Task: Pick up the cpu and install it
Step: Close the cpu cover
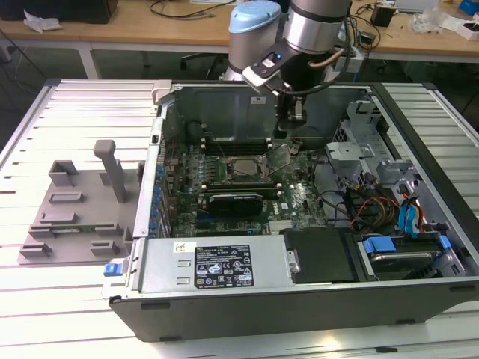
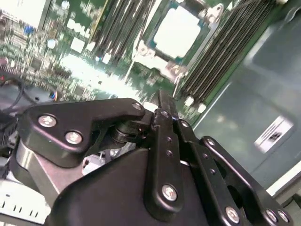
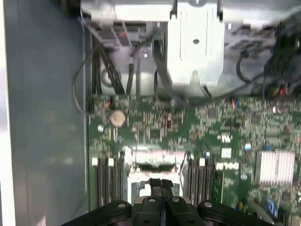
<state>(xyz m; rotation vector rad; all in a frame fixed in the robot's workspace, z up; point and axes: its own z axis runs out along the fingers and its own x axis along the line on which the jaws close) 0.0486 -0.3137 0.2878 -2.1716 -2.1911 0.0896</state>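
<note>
The jaws are pressed together; beyond their tips the cpu (image 2: 176, 30) is seated flat, top up, inside a case (image 1: 299, 303) on a slatted surface (image 1: 75, 97).

We note a pale slatted metal table (image 1: 75, 112), its ribs running from the exterior view's left to its right. Two things sit directly on it. An open computer case (image 1: 299, 299) lies on its side and takes up the middle and the exterior view's right, its dark near wall close to the table's near edge. Just beside it, on the exterior view's left, rests a flat grey plastic tray (image 1: 75, 217) with raised blocks and one upright post (image 1: 112, 168). We see bare slats near and far of the tray.
</note>
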